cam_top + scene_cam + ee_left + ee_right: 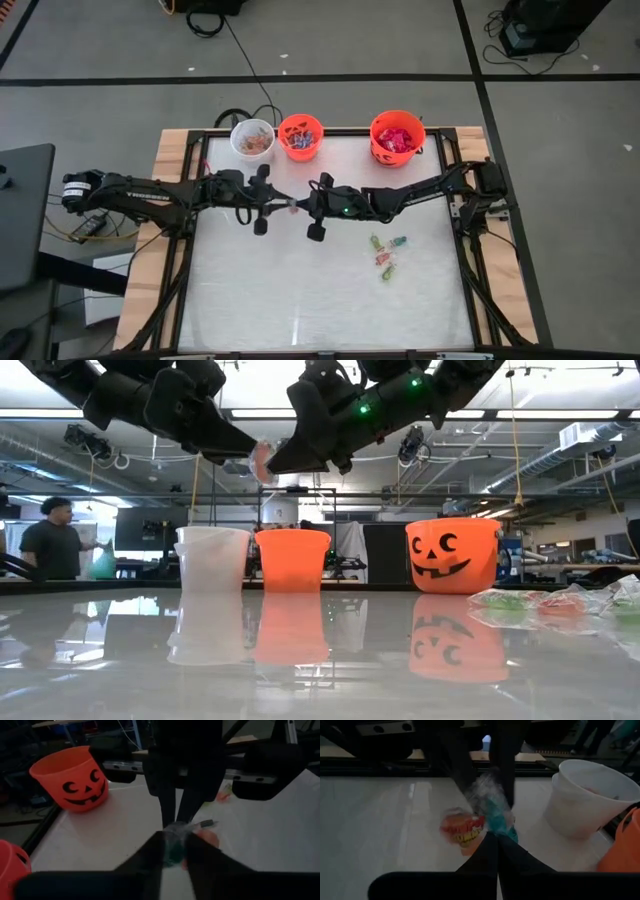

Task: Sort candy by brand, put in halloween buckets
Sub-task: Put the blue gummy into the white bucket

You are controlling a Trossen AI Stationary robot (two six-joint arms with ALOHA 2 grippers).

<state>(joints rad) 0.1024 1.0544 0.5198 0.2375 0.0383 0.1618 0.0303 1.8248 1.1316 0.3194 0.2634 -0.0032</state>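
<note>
1. One clear-wrapped candy (487, 815), teal and orange inside, held aloft, pinched between both tools' tips;
2. loose candy pieces (386, 255) lie on the surface below the right tool's arm;
3. white bucket (252, 138), small orange bucket (300, 136) and larger orange bucket (397, 137) stand upright beyond the tools, each holding candy.

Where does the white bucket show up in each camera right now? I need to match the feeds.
High view: the white bucket stands at the table's far edge, leftmost of the three buckets.
Low view: white bucket, left of centre, beside the small orange bucket.
Left wrist view: not in it.
Right wrist view: white bucket at the right side.
Shared landmark: the small orange bucket right next to it.
</note>
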